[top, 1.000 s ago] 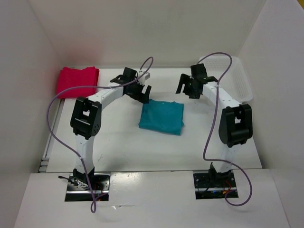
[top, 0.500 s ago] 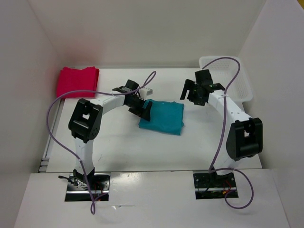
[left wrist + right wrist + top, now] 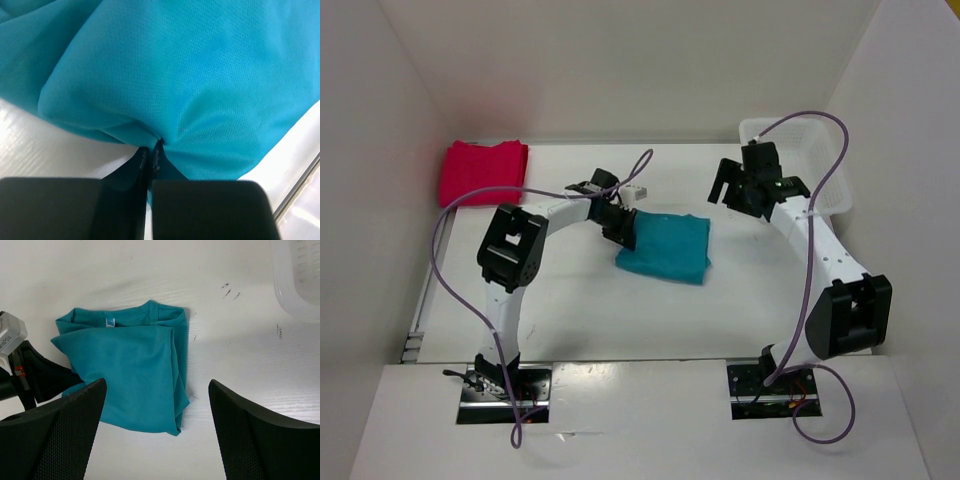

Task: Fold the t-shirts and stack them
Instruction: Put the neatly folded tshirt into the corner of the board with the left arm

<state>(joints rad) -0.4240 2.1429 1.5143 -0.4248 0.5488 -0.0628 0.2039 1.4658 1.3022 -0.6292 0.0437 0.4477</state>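
Teal shirt point(image 3: 665, 250) folded at centre of counter point(image 3: 580, 300), extending right from left end effector point(image 3: 620, 228), which is clenched on its left edge. Right end effector point(image 3: 757, 195) released, hovering beyond far-right corner. Red shirt point(image 3: 483, 170) far-left; left arm nearer.

Teal shirt point(image 3: 190, 75) fills most of the view. The left gripper point(image 3: 151, 152) pinches its near edge, puckering the cloth above the white table point(image 3: 40, 145).
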